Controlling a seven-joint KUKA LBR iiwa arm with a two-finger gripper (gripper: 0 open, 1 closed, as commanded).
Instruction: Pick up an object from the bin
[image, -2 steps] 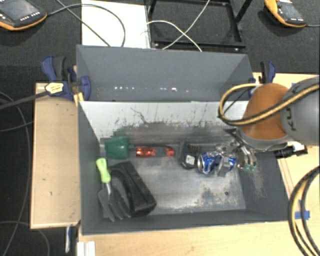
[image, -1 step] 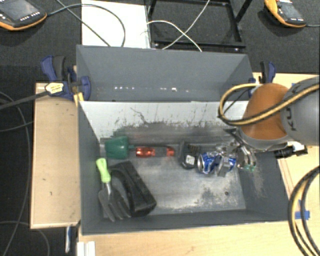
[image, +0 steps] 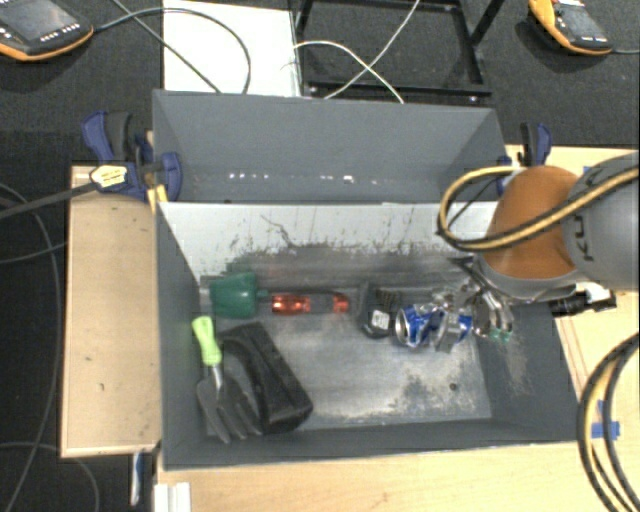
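Your arm (image: 610, 225) comes in over the right side of the bin (image: 320, 150). It is grey and thick, and it leans down across the bin's right wall. A big round orange cover (image: 535, 225) sits on its wrist, up above the right end of the bin's floor. A yellow and black cable (image: 462, 200) loops out from the cover toward the middle of the bin and curls back to it. Under the cover hangs your gripper (image: 478, 318), a small shiny metal part. It is low down, close to the bin's floor, near the right wall and about halfway between the bin's back and front.
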